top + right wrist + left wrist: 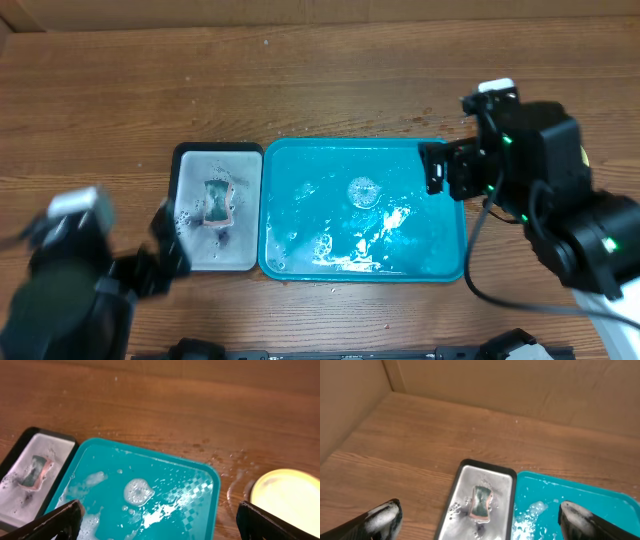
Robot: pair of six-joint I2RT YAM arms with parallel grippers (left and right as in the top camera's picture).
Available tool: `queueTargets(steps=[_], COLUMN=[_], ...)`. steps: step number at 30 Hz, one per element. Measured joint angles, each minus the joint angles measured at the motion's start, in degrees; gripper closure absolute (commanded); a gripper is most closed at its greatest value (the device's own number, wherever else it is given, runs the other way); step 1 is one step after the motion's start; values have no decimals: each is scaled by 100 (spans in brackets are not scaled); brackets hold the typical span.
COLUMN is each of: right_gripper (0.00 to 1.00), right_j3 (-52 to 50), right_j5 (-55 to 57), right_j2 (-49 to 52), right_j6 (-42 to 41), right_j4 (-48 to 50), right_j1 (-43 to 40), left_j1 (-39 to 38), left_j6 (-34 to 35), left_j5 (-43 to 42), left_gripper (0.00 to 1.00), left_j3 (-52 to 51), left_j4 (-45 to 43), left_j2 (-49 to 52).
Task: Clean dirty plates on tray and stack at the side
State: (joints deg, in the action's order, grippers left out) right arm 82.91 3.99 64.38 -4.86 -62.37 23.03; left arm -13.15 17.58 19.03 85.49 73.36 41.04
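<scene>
Suds cling to the left gripper (480, 519), nearest at 8 o'clock of the tray (300, 175), its fingers spread wide and empty. The tray holds foam and water; a grey tray (215, 148) with a sponge (217, 203) sits just beside it at 9 o'clock. At 3 o'clock the right gripper (160, 517) hangs fully spread, gripping nothing. A yellow-rimmed plate (292, 497) rests on the table near that rim.

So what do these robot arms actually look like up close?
Both arms are bulky, matte black, rounded at the joints. The right arm has small green lights, a white cap and a black cable looping off it. The left arm carries a pale block. Its fingers are black, flecked with suds.
</scene>
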Motion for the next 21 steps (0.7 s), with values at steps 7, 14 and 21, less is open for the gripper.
queueTargets(steps=[7, 14, 21], right_gripper=[0, 0, 0], right_j3=[2, 2, 2], right_j5=[79, 92, 92], right_j2=[-186, 52, 208], right_j6=[52, 63, 63], right_j4=[-28, -181, -289], right_j1=[0, 0, 0], left_j1=[0, 0, 0], left_j6=[2, 0, 2], left_j5=[55, 57, 20], left_gripper=[1, 1, 0], left_j3=[26, -15, -39], left_j4=[715, 1416, 1537], left_j2=[-704, -713, -713])
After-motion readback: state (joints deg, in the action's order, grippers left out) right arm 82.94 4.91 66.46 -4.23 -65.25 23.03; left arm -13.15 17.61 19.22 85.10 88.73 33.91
